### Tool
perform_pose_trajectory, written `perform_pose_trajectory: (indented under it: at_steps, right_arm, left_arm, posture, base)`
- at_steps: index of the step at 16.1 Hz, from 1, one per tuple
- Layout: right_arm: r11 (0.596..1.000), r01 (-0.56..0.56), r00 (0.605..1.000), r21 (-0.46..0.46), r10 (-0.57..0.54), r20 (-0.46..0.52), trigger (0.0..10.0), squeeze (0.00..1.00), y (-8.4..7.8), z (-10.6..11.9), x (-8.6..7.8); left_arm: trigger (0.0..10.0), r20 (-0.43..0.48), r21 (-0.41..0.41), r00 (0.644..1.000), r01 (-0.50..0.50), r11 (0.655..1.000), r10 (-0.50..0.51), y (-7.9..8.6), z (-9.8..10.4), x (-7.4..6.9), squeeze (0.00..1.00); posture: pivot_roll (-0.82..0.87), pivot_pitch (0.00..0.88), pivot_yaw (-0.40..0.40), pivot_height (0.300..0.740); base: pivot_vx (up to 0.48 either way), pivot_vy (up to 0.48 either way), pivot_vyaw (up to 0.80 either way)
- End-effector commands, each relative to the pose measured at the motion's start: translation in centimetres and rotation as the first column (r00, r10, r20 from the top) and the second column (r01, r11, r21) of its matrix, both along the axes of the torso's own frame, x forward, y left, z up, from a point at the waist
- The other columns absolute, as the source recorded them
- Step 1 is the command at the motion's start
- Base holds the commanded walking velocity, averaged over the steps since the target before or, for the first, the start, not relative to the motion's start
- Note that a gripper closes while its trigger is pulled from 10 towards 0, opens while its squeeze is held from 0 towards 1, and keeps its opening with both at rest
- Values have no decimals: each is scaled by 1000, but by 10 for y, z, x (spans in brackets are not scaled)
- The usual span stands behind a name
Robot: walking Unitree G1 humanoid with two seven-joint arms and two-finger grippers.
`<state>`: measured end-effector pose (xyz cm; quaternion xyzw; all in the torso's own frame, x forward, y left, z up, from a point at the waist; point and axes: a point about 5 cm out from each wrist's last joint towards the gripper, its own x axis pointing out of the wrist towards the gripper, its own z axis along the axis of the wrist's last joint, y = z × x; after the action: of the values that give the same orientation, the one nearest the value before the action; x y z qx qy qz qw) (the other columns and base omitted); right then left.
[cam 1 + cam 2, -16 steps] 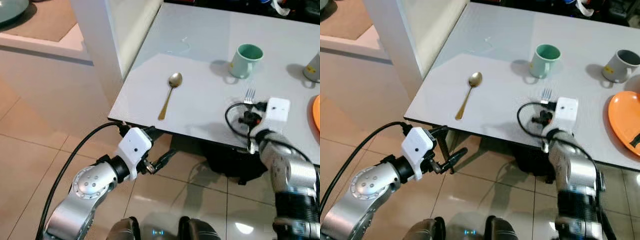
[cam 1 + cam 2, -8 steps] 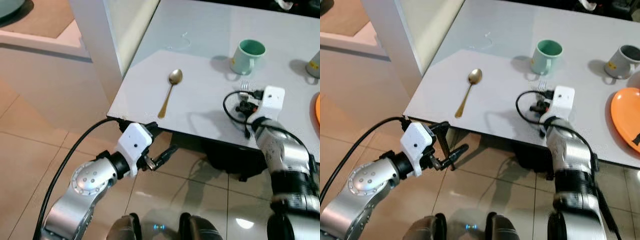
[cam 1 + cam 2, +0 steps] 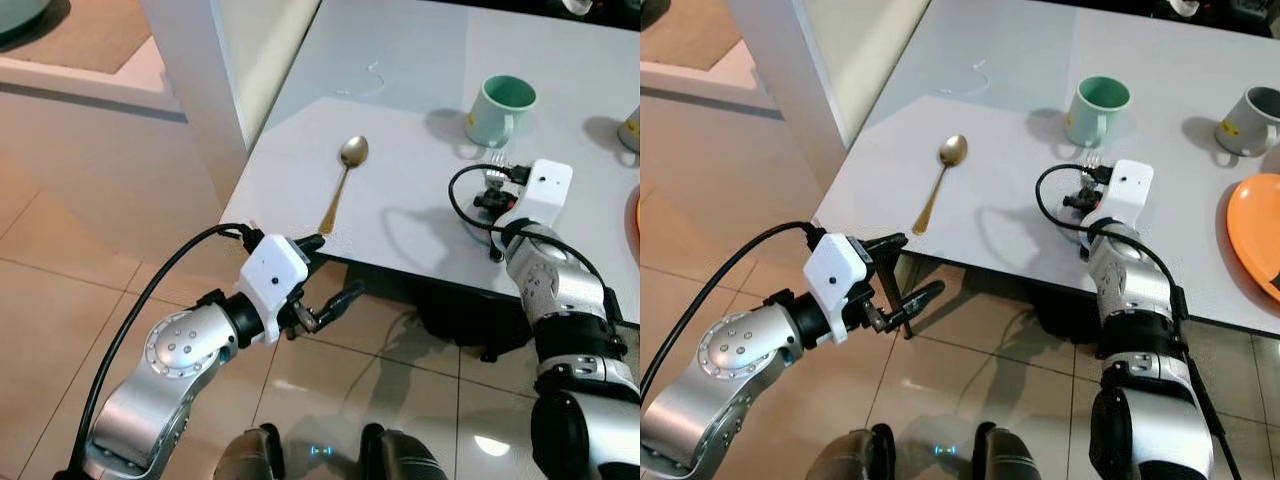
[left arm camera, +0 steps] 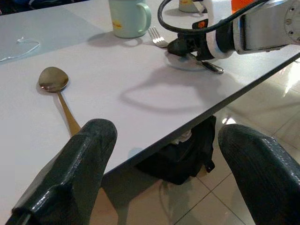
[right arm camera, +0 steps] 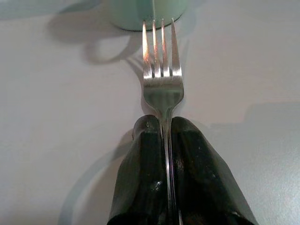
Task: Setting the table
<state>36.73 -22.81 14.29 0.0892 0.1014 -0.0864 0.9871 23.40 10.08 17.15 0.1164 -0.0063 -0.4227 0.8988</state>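
Fork (image 5: 162, 79) clamped between right gripper (image 5: 165, 140) fingers (image 5: 147, 178) — tines toward green mug (image 3: 497, 110).

Spoon (image 3: 342, 180) left on table (image 3: 400, 100), fork (image 5: 162, 70) right, mug (image 3: 498, 110) just behind fork.

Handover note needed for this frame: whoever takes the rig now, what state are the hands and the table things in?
Right hand: shut on the fork, low over the table, tines toward the green mug.
Left hand: open, holding nothing, at the table's near edge, short of the spoon.
Done: spoon lies on the table; grey mug and orange plate stand to the right.
Left: set down and release the fork.
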Motion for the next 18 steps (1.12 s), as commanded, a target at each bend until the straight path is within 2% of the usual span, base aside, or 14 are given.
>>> perform_pose_trajectory:
  at_steps: [1,4,5,11,14,15,18]
  right_arm:
    - [999,28,996,17,-27,-91,10000,0,-4,-22,-5]
    - [999,36,994,11,-35,-101,10000,0,-3,-24,-3]
    - [999,41,993,3,-41,-112,10000,1000,-4,-26,-4]
    - [999,34,993,-6,-35,-115,10000,1000,-9,-27,-8]
    - [999,3,997,-41,-6,-72,10000,1000,-10,-21,-14]
    - [998,21,998,-52,-24,-62,10000,1000,-13,-18,-16]
    - [997,43,998,-67,-41,45,10000,1000,-18,14,-36]
  left_arm:
    - [10000,-14,14,1000,10,1000,-10,2,-2,0,0]
    - [10000,-13,24,1000,11,1000,-10,6,-1,2,0]
    - [10000,-12,27,1000,9,1000,-9,7,-2,2,0]
    - [10000,-8,32,1000,20,999,-19,7,-3,5,0]
    - [10000,5,27,1000,13,1000,-13,7,-2,11,0]
    - [10000,15,23,1000,4,1000,-4,8,-1,15,0]
    - [10000,20,-22,999,-38,999,39,9,1,26,0]
  posture:
    - [90,232,28,740]
    - [97,226,28,740]
    - [101,222,27,740]
    - [83,178,37,740]
    - [64,150,43,740]
    - [57,139,47,740]
    - [36,92,32,740]
  base:
    - [0,0,0]
    - [0,0,0]
    - [0,0,0]
    - [0,0,0]
    - [0,0,0]
    - [0,0,0]
    - [0,0,0]
